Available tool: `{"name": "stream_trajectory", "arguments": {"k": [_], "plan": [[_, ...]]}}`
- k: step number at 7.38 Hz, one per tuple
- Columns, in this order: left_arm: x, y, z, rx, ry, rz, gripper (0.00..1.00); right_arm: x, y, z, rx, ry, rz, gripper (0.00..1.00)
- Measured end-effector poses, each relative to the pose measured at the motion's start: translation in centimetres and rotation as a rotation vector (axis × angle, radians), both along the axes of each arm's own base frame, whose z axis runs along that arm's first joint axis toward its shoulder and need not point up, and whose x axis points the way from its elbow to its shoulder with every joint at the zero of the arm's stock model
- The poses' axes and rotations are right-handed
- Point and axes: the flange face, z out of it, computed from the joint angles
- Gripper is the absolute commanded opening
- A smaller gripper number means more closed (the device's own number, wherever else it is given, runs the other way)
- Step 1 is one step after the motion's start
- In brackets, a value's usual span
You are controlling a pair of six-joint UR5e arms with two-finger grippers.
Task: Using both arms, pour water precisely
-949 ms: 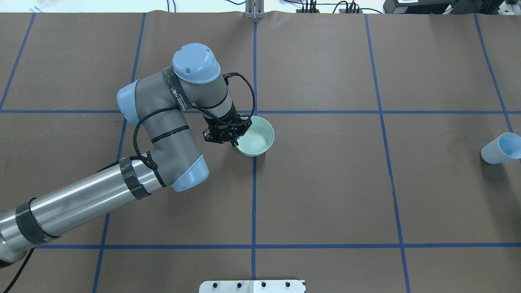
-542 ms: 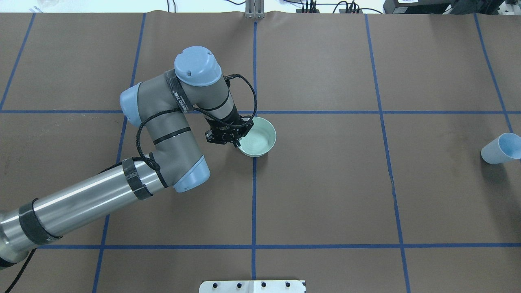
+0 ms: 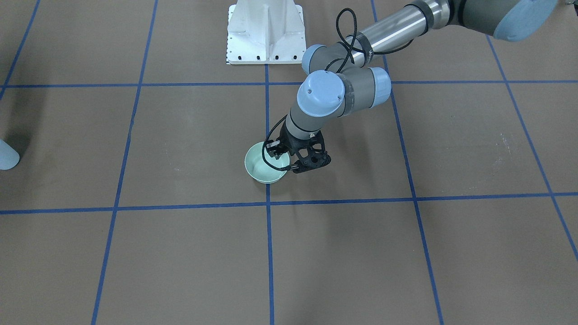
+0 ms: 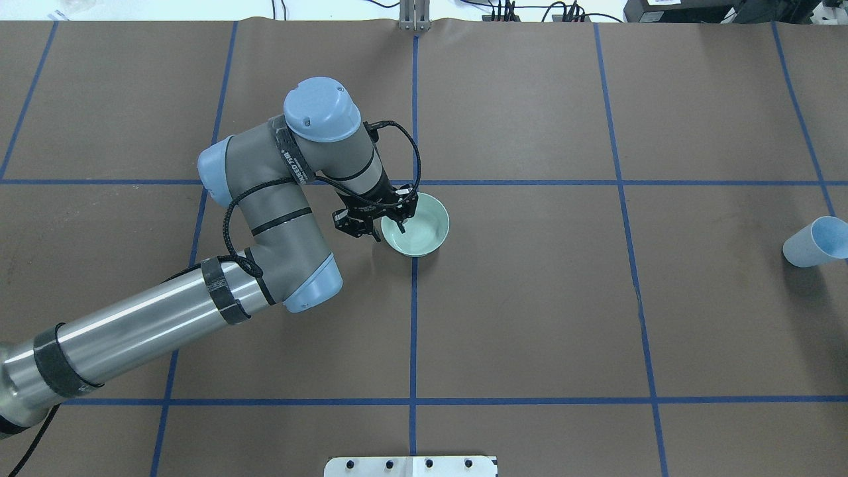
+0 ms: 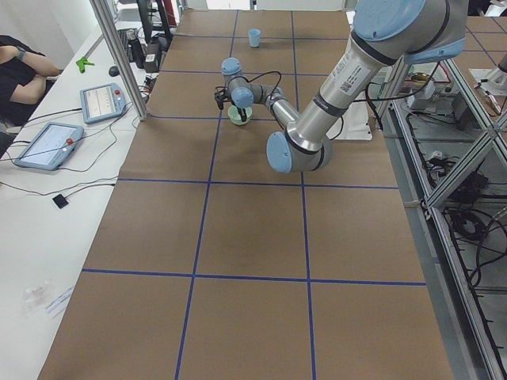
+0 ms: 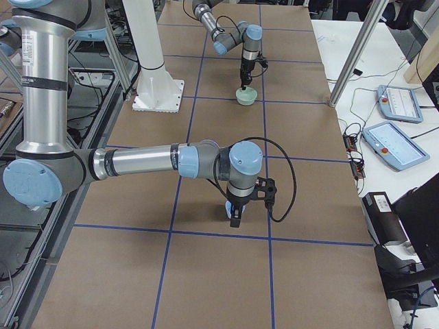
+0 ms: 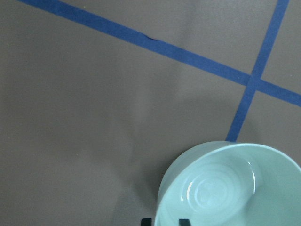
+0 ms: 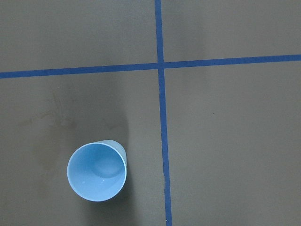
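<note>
A pale green bowl (image 4: 424, 228) stands flat on the brown table near the centre cross of blue tape. My left gripper (image 4: 381, 230) straddles the bowl's near rim, open, with one finger inside the bowl and the other outside. The left wrist view shows both tips at its bottom edge on either side of the bowl (image 7: 225, 188) rim. A light blue cup (image 4: 818, 242) stands upright at the far right edge. The right wrist view looks straight down into the cup (image 8: 97, 172). My right gripper (image 6: 234, 221) hangs pointing down, and I cannot tell whether it is open or shut.
Blue tape lines divide the brown table cover into squares. The white pedestal (image 3: 264, 31) stands at the robot's side of the table. Tablets and cables lie on a white bench (image 5: 55, 142) beyond the far edge, where a person sits.
The bowl went from tilted to flat on the table. The left gripper's fingers, earlier together at the rim, have spread apart around it.
</note>
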Motion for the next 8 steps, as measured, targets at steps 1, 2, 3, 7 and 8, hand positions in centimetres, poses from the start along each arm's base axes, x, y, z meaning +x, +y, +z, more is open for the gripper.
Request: {"name": "stream_trajectory", "arguments": {"k": [1,2,3,7,8], "plan": [[-1.2,-0.4,-1.1,0.015,0.020,-0.014,1.00,0.0,-0.2,-0.4,0.009,-0.001,0.000,1.00],[-3.3,-1.1,-2.6,0.035,0.048,-0.038,1.00,0.0,-1.0,-1.5,0.033,0.000,0.000,1.00],[-5.4,-1.4,-3.9,0.048,0.066,-0.060,1.00,-0.2,-2.4,-3.1,0.065,0.005,-0.004,1.00],[-10.7,-0.5,-5.9,0.059,0.079,-0.099,1.00,-1.6,-3.4,-5.0,0.140,0.012,-0.013,1.00],[-12.1,-0.5,-5.5,0.056,0.074,-0.112,1.00,-1.5,-1.0,-2.9,0.188,0.044,0.004,1.00]]}}
